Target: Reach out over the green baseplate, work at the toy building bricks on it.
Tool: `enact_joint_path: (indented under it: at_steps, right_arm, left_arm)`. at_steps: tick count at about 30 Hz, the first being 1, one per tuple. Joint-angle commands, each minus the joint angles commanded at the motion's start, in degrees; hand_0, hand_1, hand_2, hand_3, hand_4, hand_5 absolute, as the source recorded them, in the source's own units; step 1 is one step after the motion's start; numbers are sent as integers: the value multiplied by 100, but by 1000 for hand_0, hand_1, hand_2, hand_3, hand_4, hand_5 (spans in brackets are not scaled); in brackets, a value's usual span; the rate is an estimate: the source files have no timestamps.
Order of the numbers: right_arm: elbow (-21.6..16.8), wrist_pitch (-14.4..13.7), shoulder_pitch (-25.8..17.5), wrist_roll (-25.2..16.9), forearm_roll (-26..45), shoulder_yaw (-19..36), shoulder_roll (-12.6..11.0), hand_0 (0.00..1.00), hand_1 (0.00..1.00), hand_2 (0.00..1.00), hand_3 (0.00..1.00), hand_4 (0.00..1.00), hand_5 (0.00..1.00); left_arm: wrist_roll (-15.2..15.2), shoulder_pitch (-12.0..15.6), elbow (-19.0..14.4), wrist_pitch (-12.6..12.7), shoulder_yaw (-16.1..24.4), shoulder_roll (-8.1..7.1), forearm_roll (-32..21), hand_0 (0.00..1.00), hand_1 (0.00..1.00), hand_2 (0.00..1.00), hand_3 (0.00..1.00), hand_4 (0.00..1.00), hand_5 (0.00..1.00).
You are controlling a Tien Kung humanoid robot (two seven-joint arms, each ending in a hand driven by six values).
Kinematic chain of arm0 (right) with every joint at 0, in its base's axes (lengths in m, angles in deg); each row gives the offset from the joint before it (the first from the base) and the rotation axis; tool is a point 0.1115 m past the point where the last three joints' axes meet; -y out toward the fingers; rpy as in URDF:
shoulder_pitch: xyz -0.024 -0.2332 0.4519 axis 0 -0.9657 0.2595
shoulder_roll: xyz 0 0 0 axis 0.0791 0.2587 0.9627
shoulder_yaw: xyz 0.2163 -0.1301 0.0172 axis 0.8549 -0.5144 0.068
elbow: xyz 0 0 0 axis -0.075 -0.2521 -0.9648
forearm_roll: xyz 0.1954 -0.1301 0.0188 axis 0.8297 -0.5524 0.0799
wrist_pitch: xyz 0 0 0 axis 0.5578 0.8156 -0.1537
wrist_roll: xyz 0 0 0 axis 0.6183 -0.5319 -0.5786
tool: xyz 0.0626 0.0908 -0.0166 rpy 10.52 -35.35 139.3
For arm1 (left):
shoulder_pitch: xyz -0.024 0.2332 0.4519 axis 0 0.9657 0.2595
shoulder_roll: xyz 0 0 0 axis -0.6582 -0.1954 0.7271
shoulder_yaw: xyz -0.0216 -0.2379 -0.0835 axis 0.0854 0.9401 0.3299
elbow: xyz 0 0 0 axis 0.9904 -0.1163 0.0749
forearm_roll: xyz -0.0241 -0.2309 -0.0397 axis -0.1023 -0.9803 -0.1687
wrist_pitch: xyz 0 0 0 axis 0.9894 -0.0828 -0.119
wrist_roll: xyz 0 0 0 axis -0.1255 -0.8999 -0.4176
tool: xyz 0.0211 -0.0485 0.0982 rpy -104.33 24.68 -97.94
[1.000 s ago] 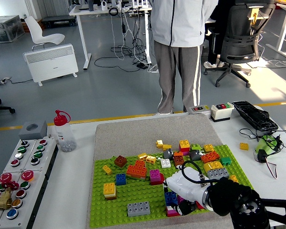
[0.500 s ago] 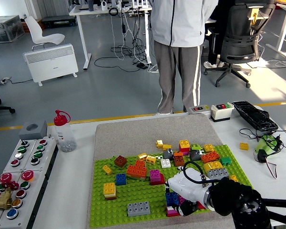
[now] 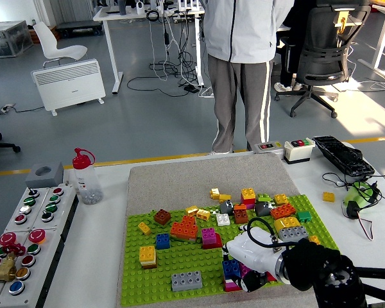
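Right robot hand [image 3: 251, 264] over green baseplate [image 3: 179, 260]

A green baseplate [image 3: 179, 260] is lying flat on a grey mat. Colourful toy bricks [image 3: 244, 208] are sitting scattered over it: orange [image 3: 184, 228], blue [image 3: 162, 240], a yellow stack [image 3: 147, 255], and a grey one [image 3: 187, 280] near the front edge.

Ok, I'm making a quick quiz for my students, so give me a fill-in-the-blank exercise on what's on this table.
1. The bricks sit on a ____ baseplate.
2. The squeeze bottle has a ____ cap.
3. The robot hand reaches in from the picture's ____ side.
4. The long brick at the baseplate's near edge is ____.

Missing words: green; red; right; grey
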Motion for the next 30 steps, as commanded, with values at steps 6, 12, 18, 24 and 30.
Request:
enact_joint_path:
  at_steps: [6, 12, 18, 24, 30]
  right_arm:
    - [14, -26, 2, -55, -29, 7, -8, 998, 796, 576, 584, 521, 214]
    - [37, -28, 0, -99, -39, -3, -18, 998, 797, 577, 583, 518, 214]
    - [62, -14, -15, -109, -38, -11, -17, 998, 795, 577, 582, 514, 212]
    - [106, 0, -30, -120, -24, -20, -17, 998, 796, 577, 582, 512, 210]
    - [150, 11, -46, -125, -6, -27, -18, 998, 795, 576, 581, 509, 206]
  left_arm:
    - [2, -1, 0, 1, 11, 2, 16, 725, 762, 767, 668, 474, 998]
    - [3, 2, 0, 1, 19, 3, 29, 725, 762, 767, 668, 474, 998]
    - [5, 5, 0, 3, 26, 3, 42, 726, 761, 767, 670, 474, 998]
    - [8, 9, 0, 4, 38, 4, 64, 725, 762, 767, 669, 474, 998]
    - [12, 17, 0, 6, 44, 9, 80, 725, 762, 767, 669, 474, 998]
